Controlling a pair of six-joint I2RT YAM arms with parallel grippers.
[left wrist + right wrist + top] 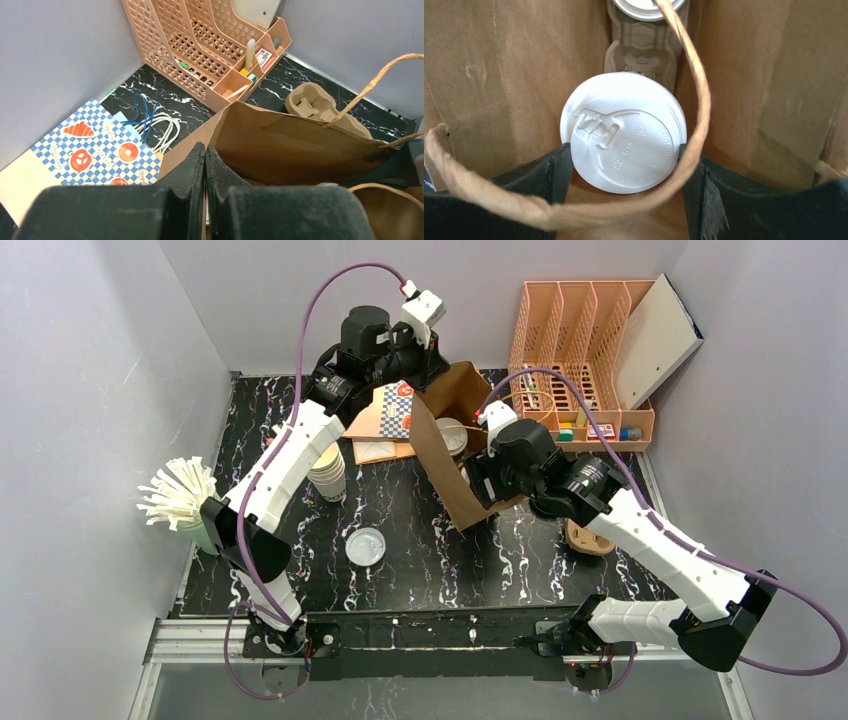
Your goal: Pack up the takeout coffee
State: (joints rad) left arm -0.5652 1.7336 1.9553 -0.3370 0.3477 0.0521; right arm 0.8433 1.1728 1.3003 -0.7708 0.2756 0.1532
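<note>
A brown paper bag (450,455) stands open at the table's middle back. My left gripper (205,150) is shut on the bag's rim at its far left corner, as the top view (418,390) also shows. My right gripper (624,152) is down inside the bag (524,75). Its fingers press both sides of a cup with a white sip lid (624,132); the cup's side is hidden. This cup sits over a pulp carrier (639,45) in the bag. A second white lid (644,6) shows at the carrier's far end and in the top view (452,435).
A stack of lidless cream cups (328,475) and a loose clear lid (366,545) are left of the bag. A spare pulp carrier (588,537) lies to the right. A peach file organizer (580,360) stands back right. A checked paper bag (95,145) lies back left. Straws (180,492) are at the far left.
</note>
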